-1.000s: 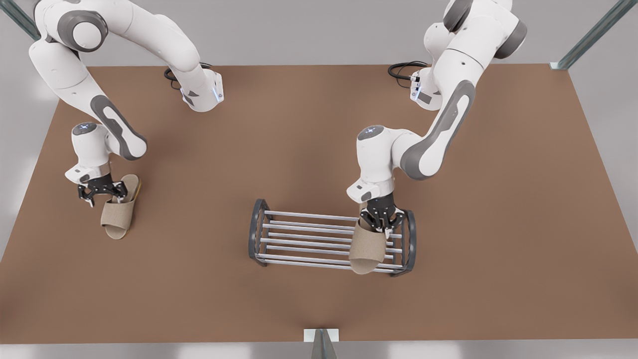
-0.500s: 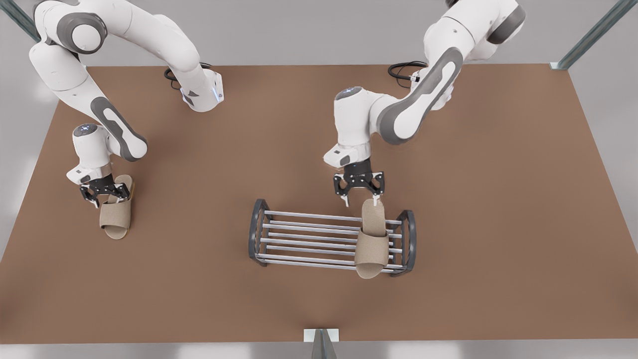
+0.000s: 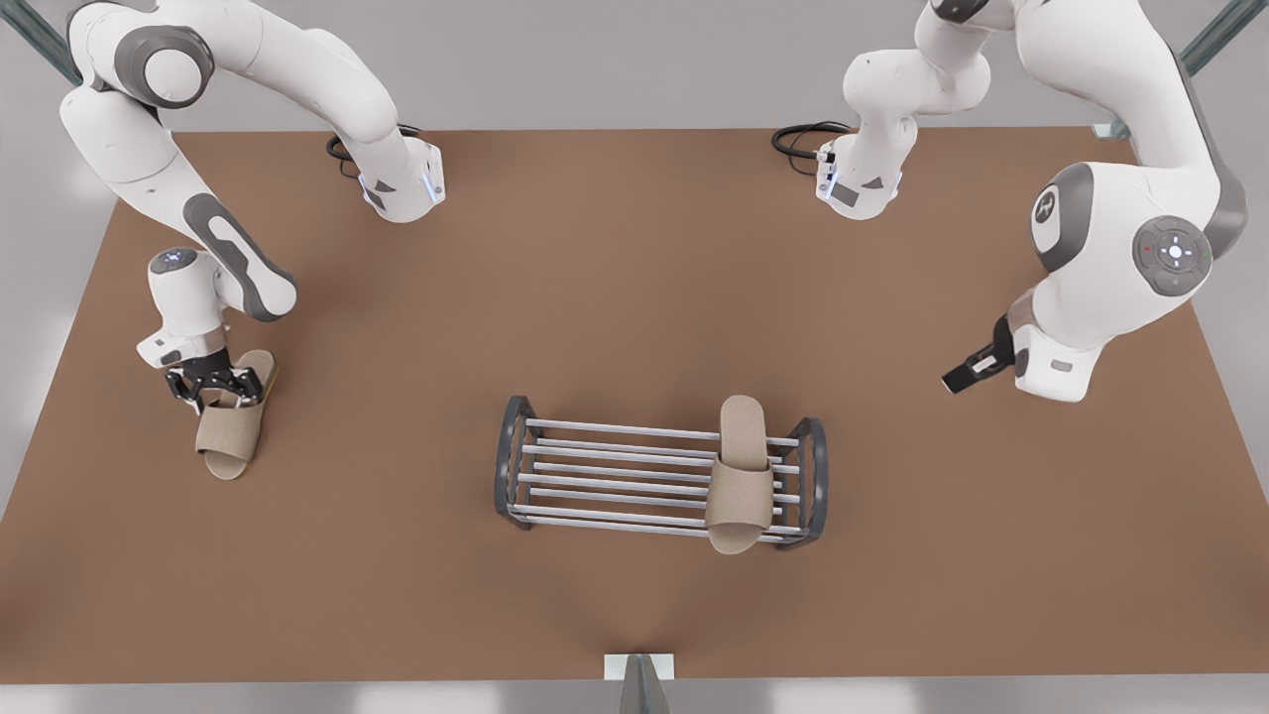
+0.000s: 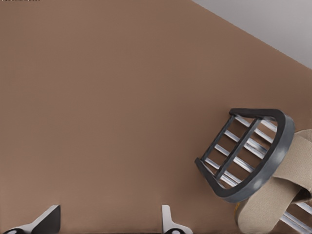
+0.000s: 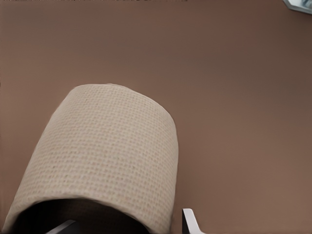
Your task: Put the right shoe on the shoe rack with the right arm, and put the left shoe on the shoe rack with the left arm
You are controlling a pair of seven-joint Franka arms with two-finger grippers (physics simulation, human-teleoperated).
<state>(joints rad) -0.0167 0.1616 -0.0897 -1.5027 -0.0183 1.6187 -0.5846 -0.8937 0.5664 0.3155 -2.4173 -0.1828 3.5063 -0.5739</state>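
Note:
The shoe rack [image 3: 605,476] stands at the table's front centre. The left shoe [image 3: 739,486], a beige slipper, lies across the rack's top bars at the front view's right end, toe over the front edge. My left gripper [image 3: 960,378] hangs open and empty well off to the front view's right of the rack. The left wrist view shows the rack [image 4: 253,161] and that slipper [image 4: 273,204] beyond its spread fingertips [image 4: 168,222]. The right shoe [image 3: 230,431] lies on the table at the front view's left. My right gripper [image 3: 216,392] is open, its fingers straddling that slipper [image 5: 107,151] behind the strap.
The brown table [image 3: 615,258] spreads wide around the rack. Both arm bases with black cables [image 3: 808,139] sit at its far edge. A metal post [image 3: 639,684] stands at the middle of the front edge.
The left gripper let go of the slipper on the rack, then rose and swung far to the front view's right. The right gripper sank lower over the slipper on the table.

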